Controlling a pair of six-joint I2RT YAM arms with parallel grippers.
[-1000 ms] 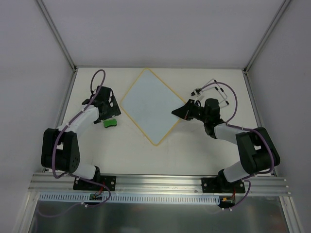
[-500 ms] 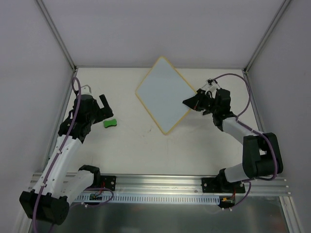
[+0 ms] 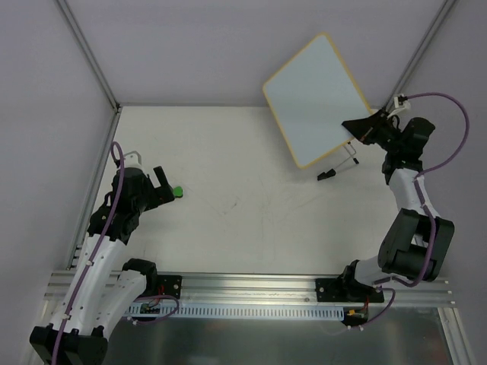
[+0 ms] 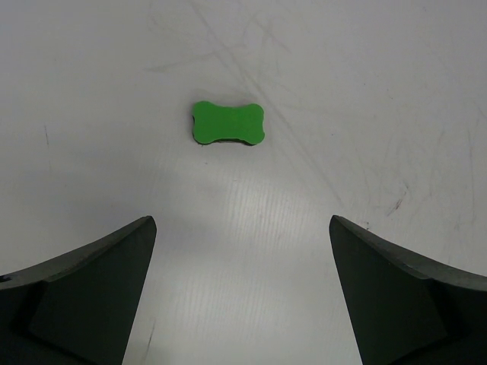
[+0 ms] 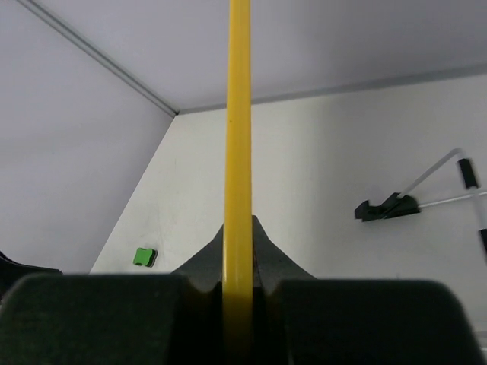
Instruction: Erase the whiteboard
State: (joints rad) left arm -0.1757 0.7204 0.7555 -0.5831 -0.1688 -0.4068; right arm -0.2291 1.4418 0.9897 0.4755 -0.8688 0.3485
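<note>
The right hand (image 3: 364,128) is clamped on the edge of the whiteboard (image 3: 316,99), which hangs tilted in the air over the far right corner of the counter (image 3: 251,205) (its face looks blank from above). The left hand (image 4: 240,293), fingers spread wide, hovers near the green eraser (image 4: 227,123).

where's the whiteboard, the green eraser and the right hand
whiteboard (image 3: 316,99): top external view, middle of its white face
green eraser (image 4: 227,123): left wrist view, middle of its top face
right hand (image 3: 348,125): top external view, between its fingertips at the whiteboard's edge
</note>
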